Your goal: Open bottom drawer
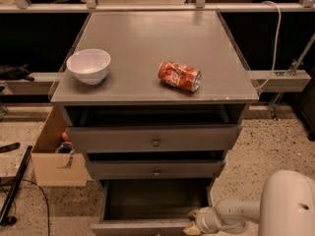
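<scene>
The grey cabinet has three drawers. The bottom drawer (147,227) is pulled well out, its dark inside showing and its front panel at the bottom edge of the view. The mid-sized drawer (156,169) and the tall top drawer (155,139) sit a little out, each with a small round knob. My gripper (193,224) is low at the bottom right, at the right end of the bottom drawer's front edge, on a white arm (236,211).
A white bowl (89,66) and a red soda can (179,76) lying on its side rest on the cabinet top (147,38). An open cardboard box (56,151) stands on the speckled floor at the left. A black pole (15,186) lies by it.
</scene>
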Available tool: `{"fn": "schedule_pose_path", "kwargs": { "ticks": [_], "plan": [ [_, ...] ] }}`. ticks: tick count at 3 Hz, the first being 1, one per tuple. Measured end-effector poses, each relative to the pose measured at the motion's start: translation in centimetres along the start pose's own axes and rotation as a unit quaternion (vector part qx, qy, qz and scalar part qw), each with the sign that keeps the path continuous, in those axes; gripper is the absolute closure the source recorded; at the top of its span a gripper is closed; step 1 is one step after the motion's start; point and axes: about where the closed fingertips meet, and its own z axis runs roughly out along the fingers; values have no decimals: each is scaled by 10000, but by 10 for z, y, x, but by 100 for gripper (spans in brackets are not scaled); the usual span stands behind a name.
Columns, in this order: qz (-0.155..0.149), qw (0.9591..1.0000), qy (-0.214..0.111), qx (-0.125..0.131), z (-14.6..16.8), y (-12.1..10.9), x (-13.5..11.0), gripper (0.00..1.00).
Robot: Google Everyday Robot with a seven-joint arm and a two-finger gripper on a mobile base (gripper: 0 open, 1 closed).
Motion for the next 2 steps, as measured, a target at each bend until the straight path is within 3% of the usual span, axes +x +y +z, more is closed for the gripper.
{"fn": "schedule_pose_path", "kwargs": {
  "ticks": [2],
  "plan": [
    [0, 10000, 0, 0, 0, 0, 0, 24]
  ]
}}
